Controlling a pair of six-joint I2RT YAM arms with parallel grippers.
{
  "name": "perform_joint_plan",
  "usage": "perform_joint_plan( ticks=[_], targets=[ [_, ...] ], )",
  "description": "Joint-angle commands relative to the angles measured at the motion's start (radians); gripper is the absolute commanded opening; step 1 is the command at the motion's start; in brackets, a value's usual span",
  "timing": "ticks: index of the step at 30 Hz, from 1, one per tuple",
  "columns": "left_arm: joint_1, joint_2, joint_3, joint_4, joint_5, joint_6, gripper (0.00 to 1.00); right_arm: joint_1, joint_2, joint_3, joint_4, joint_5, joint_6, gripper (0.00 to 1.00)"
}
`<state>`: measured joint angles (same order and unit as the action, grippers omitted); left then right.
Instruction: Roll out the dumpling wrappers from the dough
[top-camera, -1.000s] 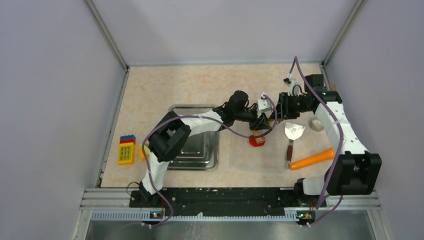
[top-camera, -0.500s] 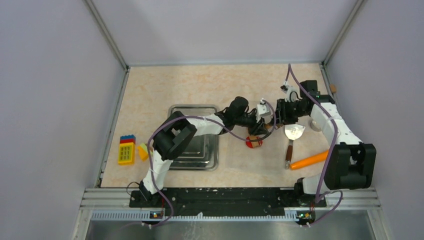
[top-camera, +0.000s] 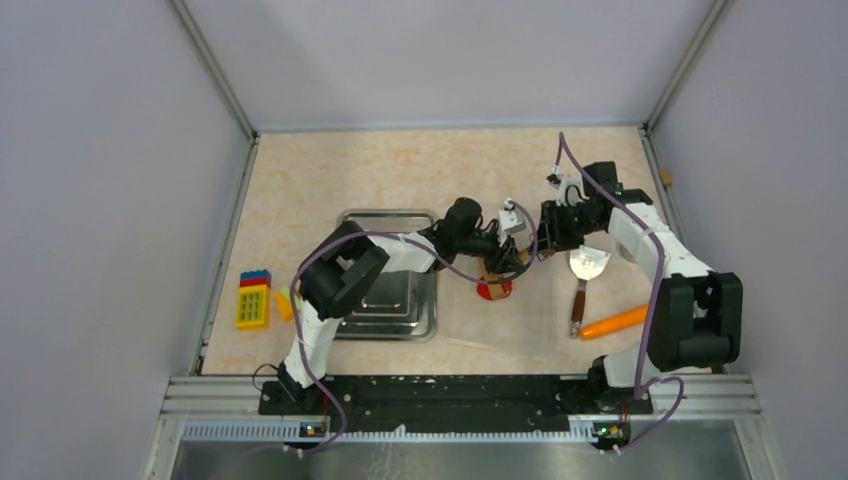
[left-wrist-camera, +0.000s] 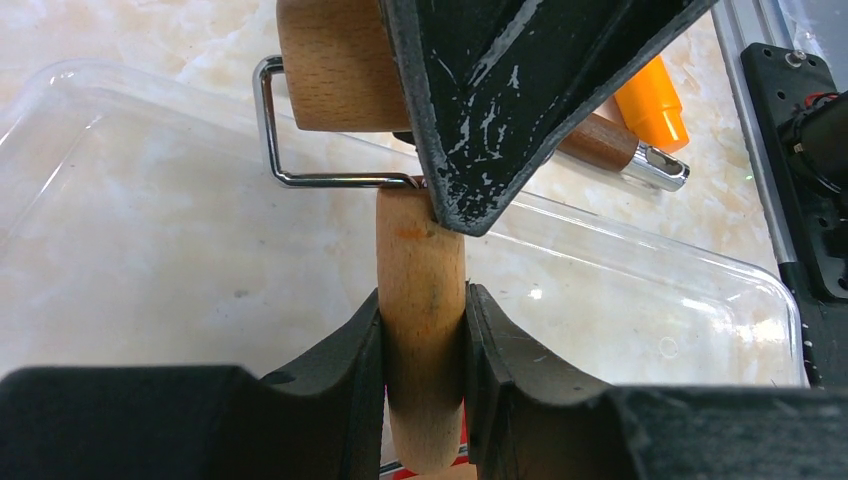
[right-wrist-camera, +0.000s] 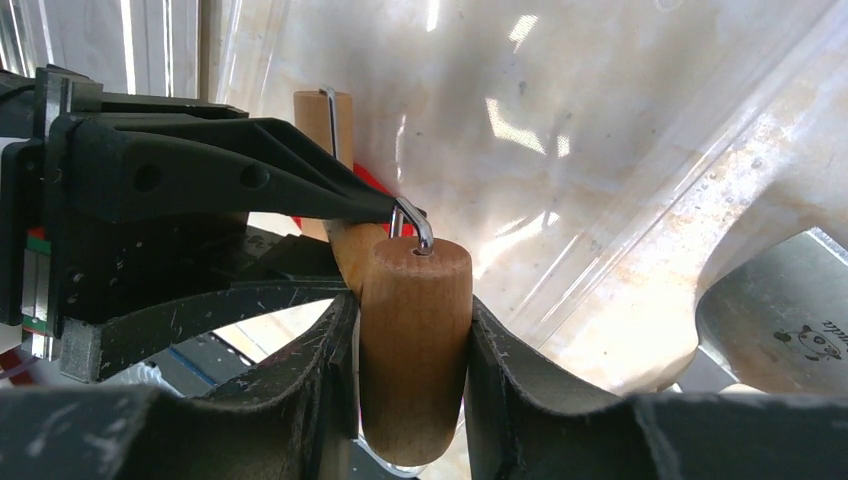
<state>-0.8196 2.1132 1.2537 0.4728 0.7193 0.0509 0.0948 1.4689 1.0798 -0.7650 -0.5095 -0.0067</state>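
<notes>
A small wooden roller (left-wrist-camera: 420, 270) with a wire frame is held by both arms over a clear plastic sheet (left-wrist-camera: 150, 230). My left gripper (left-wrist-camera: 422, 325) is shut on its wooden handle. My right gripper (right-wrist-camera: 415, 335) is shut on a wooden barrel (right-wrist-camera: 415, 300) where the wire enters. From above, the left gripper (top-camera: 497, 262) and right gripper (top-camera: 540, 245) meet nose to nose. The red dough (top-camera: 493, 290) lies right under the tool; only slivers of this dough (right-wrist-camera: 375, 185) show in the wrist views. The dumpling wrappers are out of view.
A steel tray (top-camera: 345, 325) lies under the left arm. A metal spatula (top-camera: 585, 268) and an orange plastic stick lie to the right of the sheet. Yellow toy blocks (top-camera: 252, 300) sit near the left wall.
Both grippers have carried the roller down and slightly to the left, staying shut on it. The red dough beneath has shifted left with it.
</notes>
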Motion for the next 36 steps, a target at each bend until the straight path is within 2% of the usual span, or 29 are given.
perform_joint_plan(
  ticks=[1,6,11,22,27,36],
  targets=[
    [0.030,0.019,-0.037,-0.146,-0.060,0.040,0.00,0.074,0.040,0.008,-0.038,0.044,-0.032,0.00],
    [0.034,-0.078,-0.001,-0.184,-0.024,0.050,0.00,0.076,0.036,0.149,-0.124,0.005,-0.061,0.00],
    [0.033,-0.127,0.102,-0.217,0.022,0.014,0.00,0.070,0.009,0.289,-0.216,-0.010,-0.090,0.00],
    [0.033,-0.144,0.074,-0.318,0.080,0.044,0.00,0.069,-0.059,0.214,-0.207,-0.048,-0.067,0.00],
    [0.025,-0.154,0.049,-0.288,0.084,0.022,0.00,0.068,-0.079,0.209,-0.211,-0.025,-0.075,0.00],
    [0.006,-0.063,0.157,-0.289,0.071,0.010,0.00,0.045,-0.089,0.160,-0.198,0.014,-0.113,0.00]
  ],
)
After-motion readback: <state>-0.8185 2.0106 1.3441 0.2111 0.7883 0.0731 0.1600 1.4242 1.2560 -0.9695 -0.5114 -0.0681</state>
